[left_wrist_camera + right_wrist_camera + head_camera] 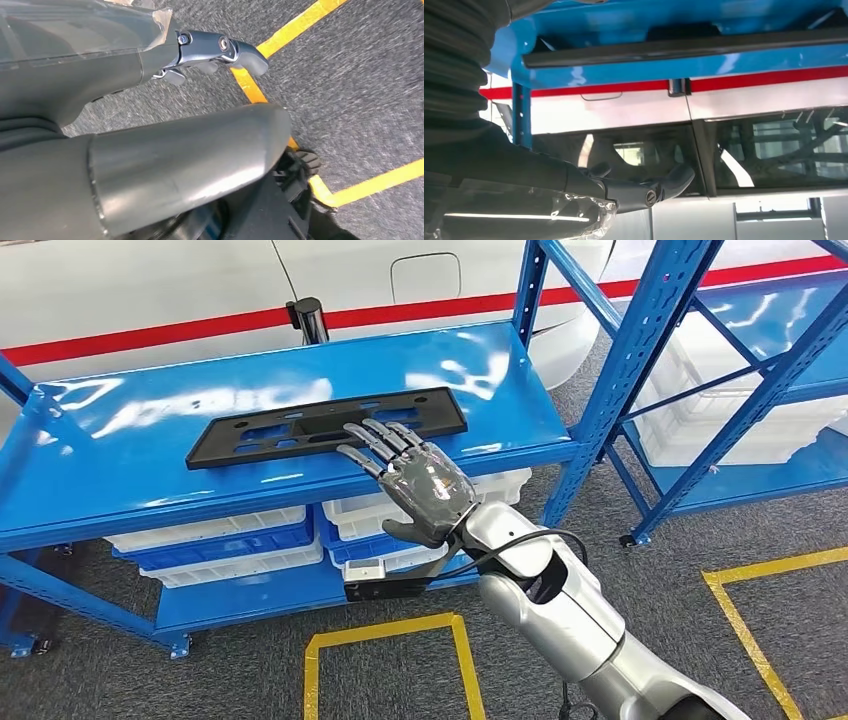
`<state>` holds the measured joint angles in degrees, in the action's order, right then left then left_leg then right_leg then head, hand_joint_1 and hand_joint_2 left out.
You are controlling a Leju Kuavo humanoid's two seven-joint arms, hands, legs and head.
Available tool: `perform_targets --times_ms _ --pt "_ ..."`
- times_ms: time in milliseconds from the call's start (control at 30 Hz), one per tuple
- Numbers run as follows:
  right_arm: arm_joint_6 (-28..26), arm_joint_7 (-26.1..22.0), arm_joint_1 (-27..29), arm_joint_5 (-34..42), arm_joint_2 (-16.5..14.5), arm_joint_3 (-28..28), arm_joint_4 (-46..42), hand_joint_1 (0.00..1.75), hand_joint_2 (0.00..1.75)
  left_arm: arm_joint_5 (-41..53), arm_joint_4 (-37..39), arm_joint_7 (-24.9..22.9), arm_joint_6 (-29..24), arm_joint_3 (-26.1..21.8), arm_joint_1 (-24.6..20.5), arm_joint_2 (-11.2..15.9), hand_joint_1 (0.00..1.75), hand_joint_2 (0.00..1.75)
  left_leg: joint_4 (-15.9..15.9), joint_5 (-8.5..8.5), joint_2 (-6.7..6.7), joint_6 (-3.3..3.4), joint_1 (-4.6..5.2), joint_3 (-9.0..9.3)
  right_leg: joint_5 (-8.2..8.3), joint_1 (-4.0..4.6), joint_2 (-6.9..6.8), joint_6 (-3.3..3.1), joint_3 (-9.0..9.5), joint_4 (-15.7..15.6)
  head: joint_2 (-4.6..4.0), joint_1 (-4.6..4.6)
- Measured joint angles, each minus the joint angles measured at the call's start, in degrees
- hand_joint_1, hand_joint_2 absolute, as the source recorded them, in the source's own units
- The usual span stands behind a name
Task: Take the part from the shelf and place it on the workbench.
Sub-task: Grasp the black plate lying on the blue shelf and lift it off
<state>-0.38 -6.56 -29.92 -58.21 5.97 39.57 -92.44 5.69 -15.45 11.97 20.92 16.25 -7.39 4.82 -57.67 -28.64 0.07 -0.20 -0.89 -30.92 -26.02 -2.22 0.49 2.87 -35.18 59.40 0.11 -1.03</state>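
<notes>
White plastic bins (210,530) are stacked in a row on the lower level of the blue shelf (120,475), under its top board; blue bins are seen between the white ones, and what lies inside any of them cannot be told. More white bins (730,435) are stored in a second blue rack (690,300) to the right.

The part (325,425) is a long, flat, black panel of matt plastic, rectangular, with several cut-out slots and a raised middle section. It is laid lengthwise on the glossy top board of the shelf, nearer the front edge than the back and towards the right half. In the right wrist view the part (684,47) is seen edge-on as a thin dark strip against the blue metal.

The right hand (415,480) is held palm down at the front edge of the shelf, its fingers spread and stretched over the near edge of the part; whether the fingertips touch it cannot be told. Nothing is grasped by it. The hand is finished in smooth grey, and the forearm behind it in polished silver with a black cable.

The left hand (150,130) is seen over grey carpet marked with yellow tape (370,185); its fingers are loosely extended with nothing held.

A white vehicle body with a red stripe (150,335) is seen behind the shelf.
</notes>
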Motion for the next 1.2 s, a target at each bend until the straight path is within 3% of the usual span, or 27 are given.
perform_targets --times_ms 100,167,233,267,300,400,500,533,567,633,700,767,833,900,1000,1033,1067,1100,1200 --pt "0.06 0.03 -0.2 0.08 -0.01 0.16 0.31 0.0 1.75 0.17 -0.01 0.11 0.02 -0.27 0.19 0.01 0.0 0.0 -0.07 -0.22 0.03 -0.23 -0.26 0.02 -0.15 0.04 0.1 -0.58 0.04 0.15 0.0 0.0" --pt "0.22 0.03 -0.7 0.31 -0.08 0.59 0.91 0.0 1.75 0.3 -0.01 0.29 0.01 -0.62 0.43 -0.01 0.0 0.0 -6.35 -2.49 0.04 -0.29 -0.38 -3.66 -0.41 0.51 0.23 -1.62 0.33 0.14 0.0 0.04" --pt "0.59 0.11 -1.58 1.09 -0.09 1.29 1.6 0.0 1.75 0.66 -0.01 0.68 0.03 -1.15 0.85 0.27 0.0 0.0 -7.08 -1.08 -0.07 1.82 0.76 -5.68 -0.74 1.41 0.38 -2.38 0.78 0.01 0.0 0.1" --pt "0.79 0.18 -1.83 1.54 -0.07 1.59 1.85 0.0 1.75 0.85 0.0 0.86 0.01 -1.4 1.1 0.48 0.0 0.0 -4.87 0.82 -0.11 2.98 1.39 -5.32 -0.84 1.69 0.43 -2.49 0.99 -0.12 0.0 0.13" --pt "0.93 0.25 -2.1 1.9 -0.06 1.8 1.9 0.0 1.75 1.03 0.0 1.06 0.0 -1.58 1.24 0.73 0.0 0.0 -1.24 2.48 -0.14 3.84 1.93 -3.75 -0.82 1.81 0.45 -2.42 1.19 -0.38 0.0 0.16" --pt "1.03 0.33 -2.38 2.37 -0.05 2.02 1.85 0.0 1.75 1.12 0.0 1.39 -0.03 -1.68 1.45 0.89 0.0 0.0 0.87 3.47 0.14 3.48 1.42 -2.53 -2.12 2.06 0.16 -2.23 0.08 1.95 0.0 0.17" --pt "1.09 0.32 -2.37 2.89 0.14 2.33 1.91 0.0 1.75 1.14 0.0 1.58 -0.02 -1.73 1.62 0.84 0.0 0.0 1.41 3.69 0.26 3.39 1.22 -2.23 -5.95 1.91 0.04 -2.25 -4.91 11.93 0.0 0.12" --pt "1.1 0.28 -2.26 3.11 0.26 2.46 1.96 0.0 1.75 1.14 0.0 1.62 -0.01 -1.74 1.75 0.82 0.0 0.0 1.39 3.66 0.27 3.35 1.22 -2.23 -6.5 1.8 0.04 -2.0 -6.11 14.17 0.0 0.13" --pt "1.1 0.24 -2.17 3.36 0.37 2.55 2.01 0.0 1.75 1.14 0.0 1.67 -0.01 -1.76 1.88 0.79 0.0 0.0 1.36 3.61 0.26 3.29 1.21 -2.23 -6.26 1.64 0.0 -1.58 -6.39 14.47 0.0 0.13" --pt "1.09 0.14 -2.17 3.81 0.5 2.64 2.05 0.0 1.75 1.15 0.0 1.85 -0.01 -1.83 2.1 0.74 0.0 0.0 1.21 3.42 0.2 2.99 1.08 -2.12 -3.59 1.31 -0.2 -0.46 -3.78 8.83 0.0 0.12" --pt "1.08 0.09 -2.3 4.08 0.52 2.7 2.04 0.0 1.75 1.22 0.0 2.07 -0.01 -1.95 2.22 0.75 0.0 0.0 0.8 3.01 0.14 2.37 1.05 -2.08 -0.91 1.1 -0.55 -0.09 -0.12 1.29 0.0 0.15" --pt "1.08 0.04 -2.41 4.4 0.59 2.8 2.03 0.0 0.87 1.38 0.0 2.3 -0.01 -2.05 2.35 0.84 0.0 0.0 0.48 2.69 0.13 1.72 1.1 -2.15 -0.16 1.23 -0.59 -0.81 1.36 -1.48 0.0 0.2" --pt "1.07 -0.15 -2.42 4.89 0.68 2.92 2.0 0.0 0.0 1.56 0.0 2.49 -0.01 -2.07 2.46 0.91 0.0 0.0 0.41 2.52 0.14 1.16 0.91 -2.19 -0.01 1.24 -0.37 -1.66 1.57 -1.58 0.0 0.23" --pt "0.93 -0.71 -2.43 5.34 0.73 3.03 1.97 0.0 0.0 1.83 0.0 2.63 0.05 -2.07 2.49 0.96 0.0 0.0 -1.37 1.22 0.09 0.5 0.61 -2.99 0.04 0.97 -0.32 -2.38 1.84 -1.79 0.0 0.26" --pt "0.32 -1.78 -2.32 5.6 0.81 3.37 1.93 0.0 0.0 2.12 0.01 2.78 0.08 -2.07 2.59 1.05 0.0 0.0 -11.7 -3.7 0.03 -0.35 0.25 -8.06 -0.09 0.9 -0.32 -3.03 2.13 -1.85 0.0 0.31" --pt "0.05 -2.11 -2.18 5.5 0.88 3.5 1.92 0.0 0.0 2.15 0.01 2.83 0.07 -2.07 2.69 1.08 0.0 0.0 -14.94 -4.65 0.04 -0.5 0.18 -9.85 -0.13 0.93 -0.31 -3.07 2.15 -1.84 0.0 0.31" --pt "-0.22 -2.42 -2.02 5.36 0.96 3.63 1.9 0.0 0.0 2.2 0.02 2.87 0.06 -2.07 2.79 1.1 0.0 0.0 -16.38 -4.54 0.04 -0.54 0.14 -10.84 -0.17 0.95 -0.28 -3.1 2.19 -1.83 0.0 0.31" --pt "-0.48 -2.7 -1.86 5.22 1.03 3.73 1.86 0.0 0.0 2.24 0.02 2.92 0.06 -2.07 2.89 1.13 0.0 0.0 -15.62 -3.39 0.04 -0.5 0.11 -10.75 -0.2 0.96 -0.21 -3.12 2.26 -1.83 0.0 0.31" --pt "-0.84 -3.08 -1.72 5.05 1.13 3.94 1.56 0.0 0.0 2.27 0.02 3.01 0.06 -2.07 3.0 1.26 0.0 0.0 -4.3 2.34 -0.02 0.12 0.19 -5.61 -0.38 1.13 0.11 -2.89 2.48 -1.82 0.0 0.31"
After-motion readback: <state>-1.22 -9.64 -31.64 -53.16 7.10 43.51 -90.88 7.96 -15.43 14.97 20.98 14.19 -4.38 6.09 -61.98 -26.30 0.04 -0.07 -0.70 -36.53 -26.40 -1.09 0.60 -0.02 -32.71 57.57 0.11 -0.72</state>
